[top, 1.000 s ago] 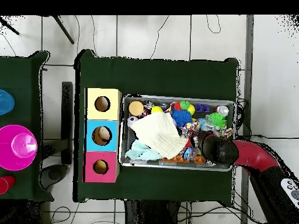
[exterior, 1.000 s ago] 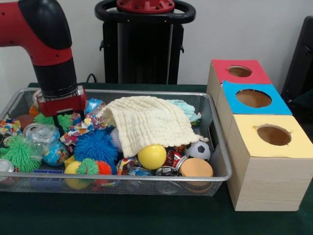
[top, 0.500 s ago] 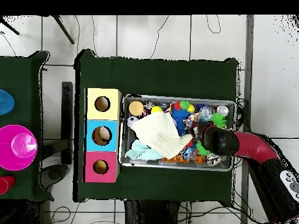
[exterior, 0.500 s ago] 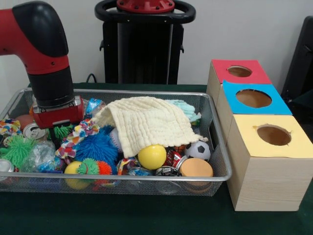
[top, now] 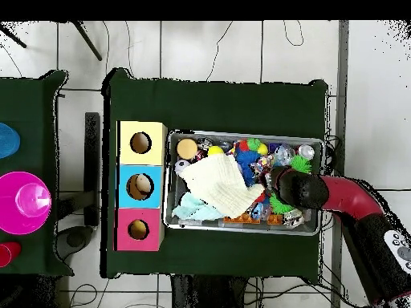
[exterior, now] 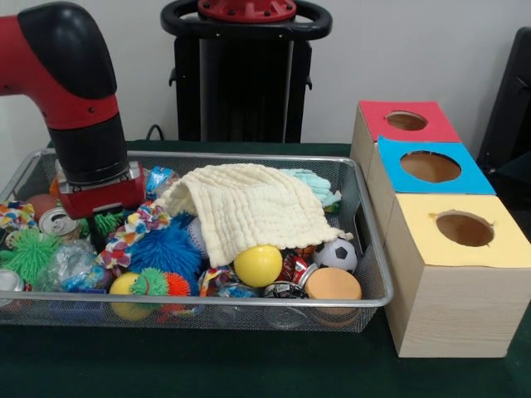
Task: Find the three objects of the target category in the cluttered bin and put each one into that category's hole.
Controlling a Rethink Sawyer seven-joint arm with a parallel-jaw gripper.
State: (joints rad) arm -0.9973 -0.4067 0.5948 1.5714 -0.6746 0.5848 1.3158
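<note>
- Your arm has barely shifted since the last frame; the clutter lies as before.
- Your gripper [exterior: 101, 217] sits down in the bin [exterior: 249, 157] among toys beside a can [exterior: 58, 222]; you cannot tell whether it grips anything.

We see wire-mesh metal bin [exterior: 369, 249], shiny rim. Cream cloth [exterior: 249, 207] waffle-textured, matt, soft. Blue ball [exterior: 163, 249] rubbery, spiky. Yellow ball [exterior: 258, 265] smooth, slight gloss. Box [exterior: 448, 298] pale wood grain, tops matt coloured paper. Can [exterior: 58, 222] shiny metal. Arm [exterior: 75, 75] glossy red and black plastic.
</note>
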